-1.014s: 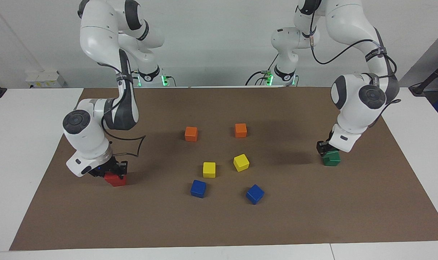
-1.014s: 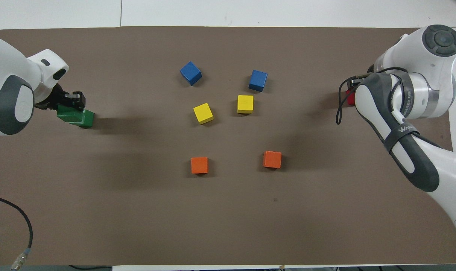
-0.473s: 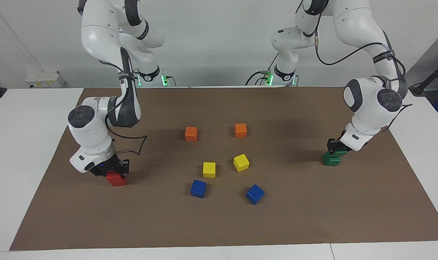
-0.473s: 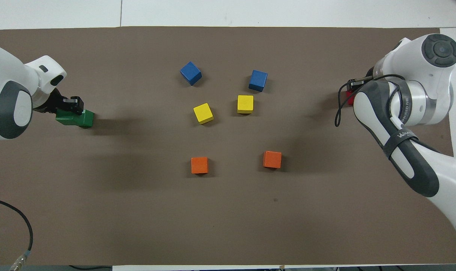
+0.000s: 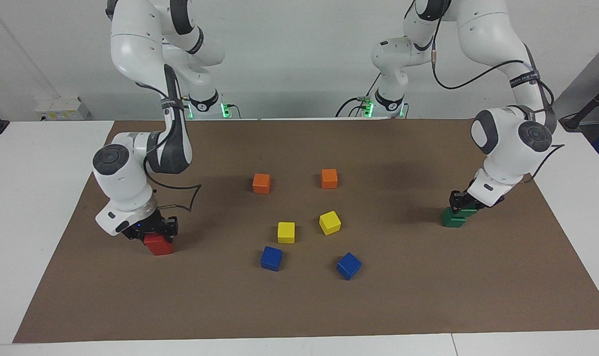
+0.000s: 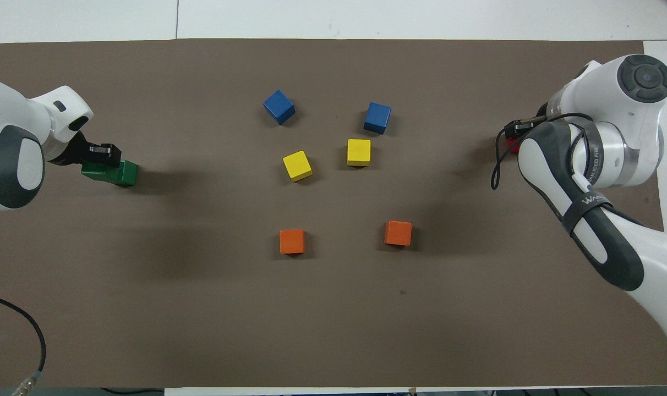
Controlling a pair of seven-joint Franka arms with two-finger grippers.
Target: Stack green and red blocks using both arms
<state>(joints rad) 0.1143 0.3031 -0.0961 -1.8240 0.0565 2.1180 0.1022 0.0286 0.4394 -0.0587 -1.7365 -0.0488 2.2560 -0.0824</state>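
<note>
Both my wrists have sunk slightly: left jaws [image 5: 458,203] hang over the green stack [image 5: 452,218], right jaws [image 5: 153,230] over the red stack [image 5: 158,244]; grip unclear.

A strap [image 6: 585,197] on the right arm [image 6: 597,231] reads roughly "WANJEED".
</note>
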